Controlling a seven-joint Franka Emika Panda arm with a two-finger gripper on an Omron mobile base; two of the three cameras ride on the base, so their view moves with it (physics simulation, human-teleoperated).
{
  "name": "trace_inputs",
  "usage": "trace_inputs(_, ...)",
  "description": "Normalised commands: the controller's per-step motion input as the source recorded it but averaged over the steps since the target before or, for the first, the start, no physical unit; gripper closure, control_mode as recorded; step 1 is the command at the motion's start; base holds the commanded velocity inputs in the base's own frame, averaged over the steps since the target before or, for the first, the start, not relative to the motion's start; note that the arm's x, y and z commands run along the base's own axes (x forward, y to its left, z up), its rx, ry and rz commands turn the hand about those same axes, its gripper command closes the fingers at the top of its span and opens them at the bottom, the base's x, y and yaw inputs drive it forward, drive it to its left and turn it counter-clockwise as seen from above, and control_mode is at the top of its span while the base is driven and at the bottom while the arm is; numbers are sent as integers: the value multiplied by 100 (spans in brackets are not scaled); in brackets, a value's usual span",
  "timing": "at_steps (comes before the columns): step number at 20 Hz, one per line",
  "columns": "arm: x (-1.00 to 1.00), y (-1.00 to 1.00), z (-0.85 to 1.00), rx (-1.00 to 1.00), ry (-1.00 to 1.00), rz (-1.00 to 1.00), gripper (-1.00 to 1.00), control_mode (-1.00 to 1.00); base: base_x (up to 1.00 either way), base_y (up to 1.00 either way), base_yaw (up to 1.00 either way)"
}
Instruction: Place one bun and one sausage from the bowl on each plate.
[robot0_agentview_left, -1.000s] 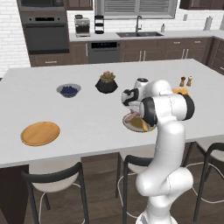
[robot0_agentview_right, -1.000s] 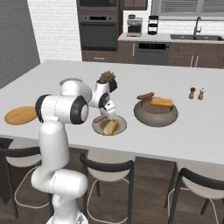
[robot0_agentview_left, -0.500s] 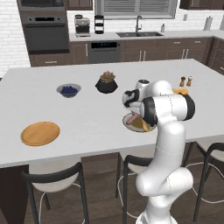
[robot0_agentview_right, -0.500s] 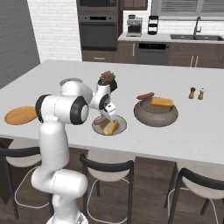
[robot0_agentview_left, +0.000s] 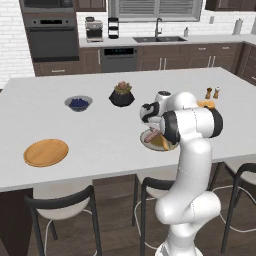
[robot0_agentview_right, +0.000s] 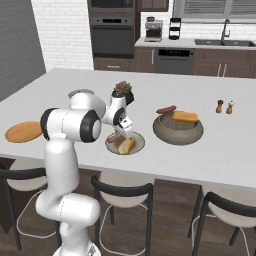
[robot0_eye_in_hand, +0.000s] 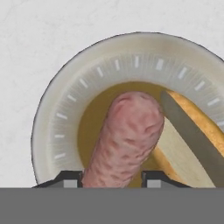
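My gripper (robot0_eye_in_hand: 112, 181) hangs low over the pale grey plate (robot0_eye_in_hand: 87, 70) with the brown centre, near the counter's front edge. A pink sausage (robot0_eye_in_hand: 127, 135) sits loosely between the two finger tips and slants down onto the plate's centre. A split bun (robot0_eye_in_hand: 192, 135) lies beside it on the same plate. From the right, the gripper (robot0_agentview_right: 124, 134) and sausage (robot0_agentview_right: 116, 136) are over that plate (robot0_agentview_right: 139, 145). The tan-grey bowl (robot0_agentview_right: 177, 131) stands to the right and holds a bun (robot0_agentview_right: 185, 117) and a sausage (robot0_agentview_right: 166, 109). The wooden plate (robot0_agentview_left: 46, 152) lies bare at far left.
A small bowl of berries (robot0_agentview_left: 78, 103) and a black plant pot (robot0_agentview_left: 122, 95) stand behind the plates. Two shakers (robot0_agentview_right: 224, 106) stand beyond the big bowl. Dark stools (robot0_agentview_right: 122, 192) line the counter's near edge below the arm.
The hand has dipped slightly lower over the grey plate with the sausage between its fingers. The bowl, the bun and the wooden plate have not moved.
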Motion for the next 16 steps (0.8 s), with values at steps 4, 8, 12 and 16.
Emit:
trace_inputs(4, 0, 0, 0, 0, 0, 0, -100, -100, 0, 0, 0)
trace_inputs(8, 0, 0, 0, 0, 0, 0, -100, -100, 0, 0, 0)
trace_inputs(12, -43, -10, 14, 1, -9, -1, -100, -100, 0, 0, 0)
trace_inputs(16, -52, -18, 66, 6, -3, -18, -100, -100, 0, 0, 0)
